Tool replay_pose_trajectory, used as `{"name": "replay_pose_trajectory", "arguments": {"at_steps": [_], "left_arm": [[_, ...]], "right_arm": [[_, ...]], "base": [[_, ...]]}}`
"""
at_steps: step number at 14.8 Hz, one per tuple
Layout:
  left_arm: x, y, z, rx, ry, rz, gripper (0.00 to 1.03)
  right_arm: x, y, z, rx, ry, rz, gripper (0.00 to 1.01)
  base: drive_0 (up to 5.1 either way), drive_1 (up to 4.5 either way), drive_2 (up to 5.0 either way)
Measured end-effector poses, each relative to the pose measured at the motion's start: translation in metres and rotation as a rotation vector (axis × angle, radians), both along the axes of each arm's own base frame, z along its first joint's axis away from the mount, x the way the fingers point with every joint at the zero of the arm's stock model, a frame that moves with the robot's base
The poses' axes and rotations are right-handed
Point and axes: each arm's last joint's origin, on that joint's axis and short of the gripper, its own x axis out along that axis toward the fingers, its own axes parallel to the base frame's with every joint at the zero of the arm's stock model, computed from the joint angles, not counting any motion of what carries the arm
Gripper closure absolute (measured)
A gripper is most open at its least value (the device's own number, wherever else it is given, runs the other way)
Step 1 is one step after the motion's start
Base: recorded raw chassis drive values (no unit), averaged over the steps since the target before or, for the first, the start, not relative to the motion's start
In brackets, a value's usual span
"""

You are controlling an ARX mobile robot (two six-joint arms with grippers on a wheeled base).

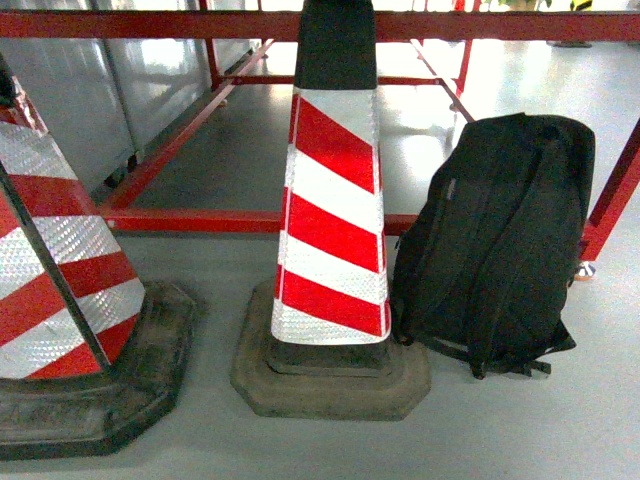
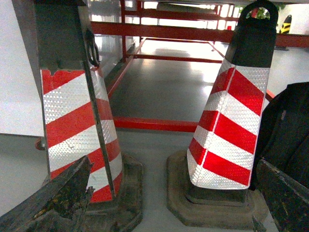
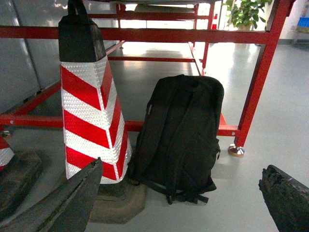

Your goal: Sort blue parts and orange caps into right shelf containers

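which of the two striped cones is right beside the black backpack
The middle cone, mostly in the head view; the backpack stands at its right. The other cone is cut off at left.

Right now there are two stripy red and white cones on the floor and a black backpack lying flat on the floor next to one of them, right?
Nearly. The black backpack is not lying flat: it stands upright, right beside the middle cone. The head view shows it best. The rest holds: two red and white striped cones on the floor, the other cone at the left.
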Motion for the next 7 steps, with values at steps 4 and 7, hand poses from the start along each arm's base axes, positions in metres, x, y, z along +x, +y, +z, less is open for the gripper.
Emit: {"name": "replay_pose_trajectory", "arguments": {"at_steps": [4, 7], "left_arm": [[0.0, 0.0, 0.0, 0.0, 0.0, 0.0, 0.05], [0.0, 0.0, 0.0, 0.0, 0.0, 0.0, 0.05]], "right_arm": [[0.0, 0.0, 0.0, 0.0, 0.0, 0.0, 0.03], [0.0, 0.0, 0.0, 0.0, 0.0, 0.0, 0.03]], "base": [[0.0, 0.0, 0.0], [0.0, 0.0, 0.0]]}}
